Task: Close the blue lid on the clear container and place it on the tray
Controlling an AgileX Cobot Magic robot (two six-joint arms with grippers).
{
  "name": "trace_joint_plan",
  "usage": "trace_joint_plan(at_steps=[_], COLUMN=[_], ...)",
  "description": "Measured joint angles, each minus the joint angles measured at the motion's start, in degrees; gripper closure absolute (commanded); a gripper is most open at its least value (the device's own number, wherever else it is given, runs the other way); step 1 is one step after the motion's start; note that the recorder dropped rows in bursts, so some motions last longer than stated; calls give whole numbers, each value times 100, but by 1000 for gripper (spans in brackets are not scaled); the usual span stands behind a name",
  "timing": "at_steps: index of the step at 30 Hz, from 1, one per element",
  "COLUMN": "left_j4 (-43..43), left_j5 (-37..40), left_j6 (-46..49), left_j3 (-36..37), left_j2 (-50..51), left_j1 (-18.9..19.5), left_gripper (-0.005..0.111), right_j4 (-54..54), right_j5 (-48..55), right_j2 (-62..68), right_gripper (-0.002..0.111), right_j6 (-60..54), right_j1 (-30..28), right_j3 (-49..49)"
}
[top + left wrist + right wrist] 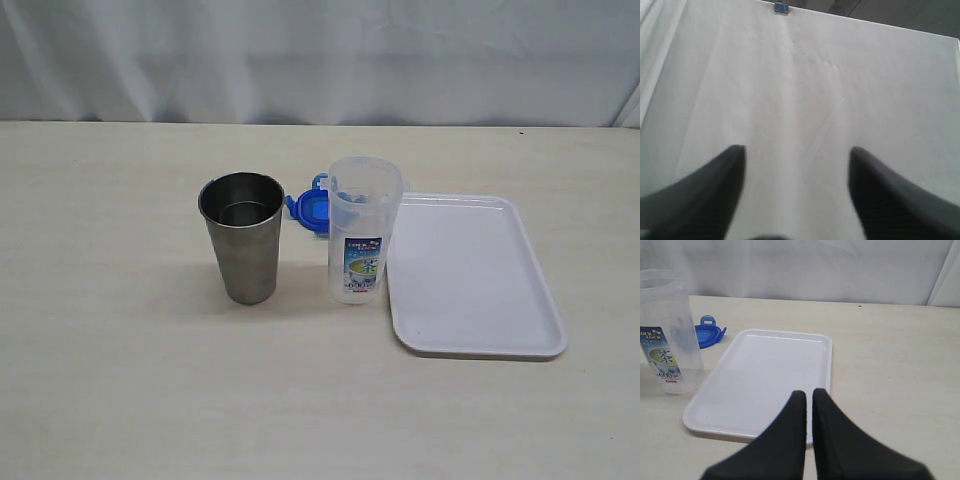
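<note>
1. Pincer check first: the left pincer [797, 152] is spread wide with nothing between its jaws, just white cloth [815, 75] in front of it. The right pincer [810, 392] is pinched shut on nothing, tips pointing at the tray.
2. Pale wood-look bench [120, 400] carries everything.
3. White tray [470, 270] lies flat on the right side of the exterior view.
4. Clear container [362, 235] stands upright on the bench, just beside the tray's left edge, not on it. Its top is open and the label faces the camera.
5. Steel cup [243, 240] stands upright a bit left of the container, not touching it.
6. Blue lid [310, 212] sits on the bench behind those two, in the gap between them, partly hidden by the container.
</note>
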Motion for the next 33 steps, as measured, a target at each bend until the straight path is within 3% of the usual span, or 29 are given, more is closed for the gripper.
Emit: trace_joint_plan(at_steps=[2, 4, 8, 18, 33], left_j4=[91, 260, 506, 401, 432], left_j5=[-118, -225, -525, -2185, -2126], left_j6=[-10, -21, -28, 290, 846], left_j3=[-128, -278, -460, -495, -1203], left_j2=[370, 829, 1768, 4349, 6921], left_j1=[0, 0, 0, 0, 0], left_gripper=[11, 8, 8, 8, 8], right_j4=[0, 0, 0, 0, 0], right_j5=[10, 10, 10, 21, 21], right_j2=[0, 0, 0, 0, 0], right_gripper=[104, 104, 104, 104, 104], right_j6=[0, 0, 0, 0, 0], right_j1=[0, 0, 0, 0, 0], right_j3=[0, 0, 0, 0, 0])
